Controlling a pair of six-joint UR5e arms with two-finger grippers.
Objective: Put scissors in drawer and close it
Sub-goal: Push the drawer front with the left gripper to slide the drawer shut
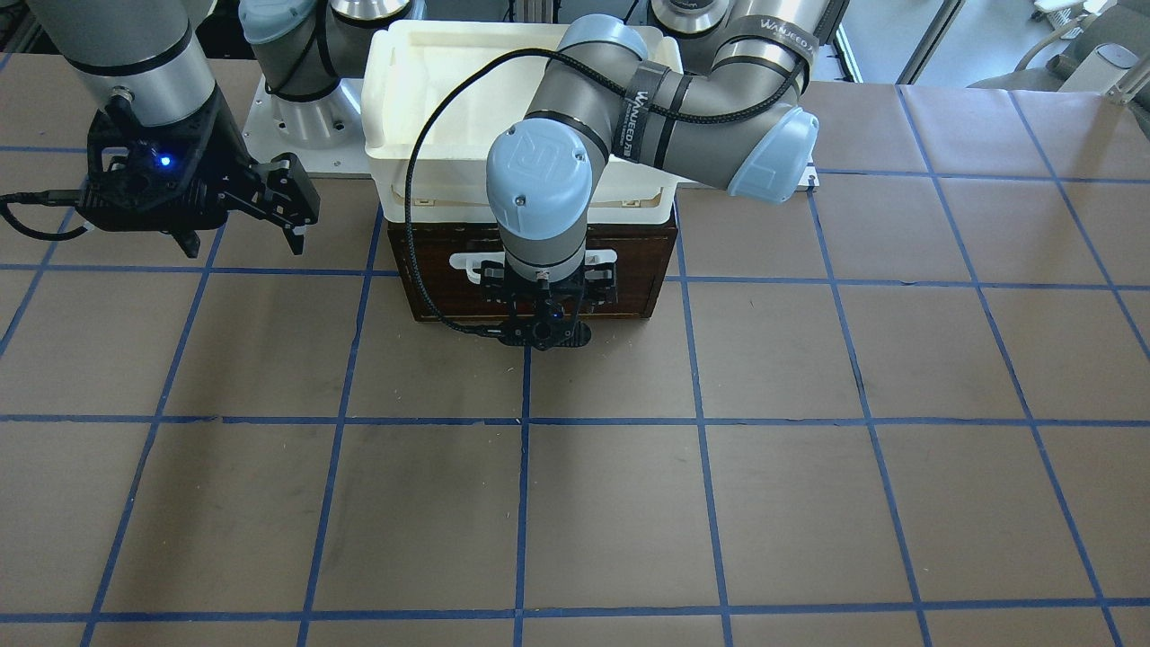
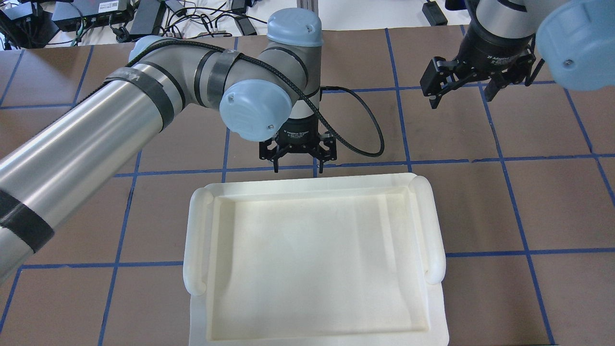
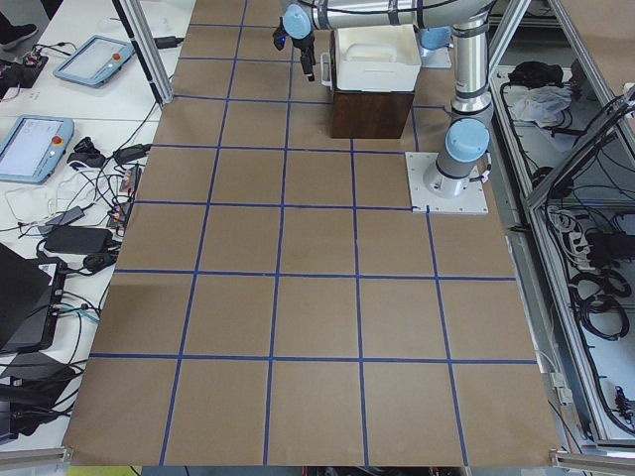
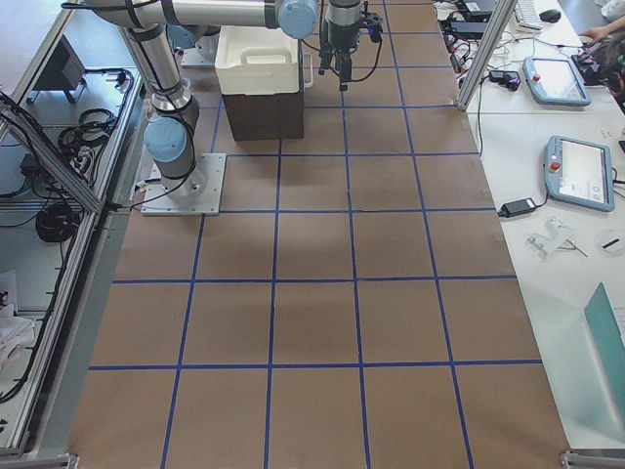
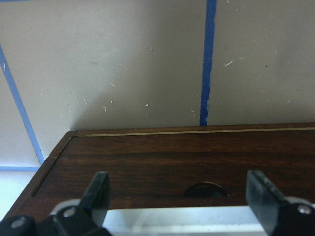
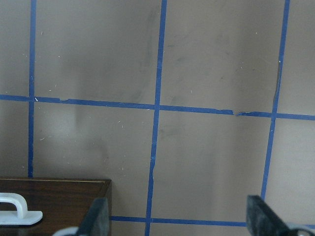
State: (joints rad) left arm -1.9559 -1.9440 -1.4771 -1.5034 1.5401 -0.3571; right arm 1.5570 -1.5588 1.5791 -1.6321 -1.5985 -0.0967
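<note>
The dark-brown wooden drawer (image 1: 431, 270) stands under a white tray and looks pushed in. Its front carries a white bar handle (image 1: 463, 263). My left gripper (image 1: 548, 289) points down right in front of the drawer front. It is open and empty. In the left wrist view the drawer front (image 5: 147, 162) fills the lower half, and the white handle (image 5: 177, 219) lies between the fingertips (image 5: 98, 189). My right gripper (image 1: 243, 241) hangs open and empty above the table, off to one side of the drawer. The scissors show in no view.
A white plastic tray (image 2: 197, 240) sits on top of the drawer box and hides its top from above. The right arm's base plate (image 1: 269, 144) is beside the box. Brown paper with a blue tape grid (image 1: 575, 503) covers the table.
</note>
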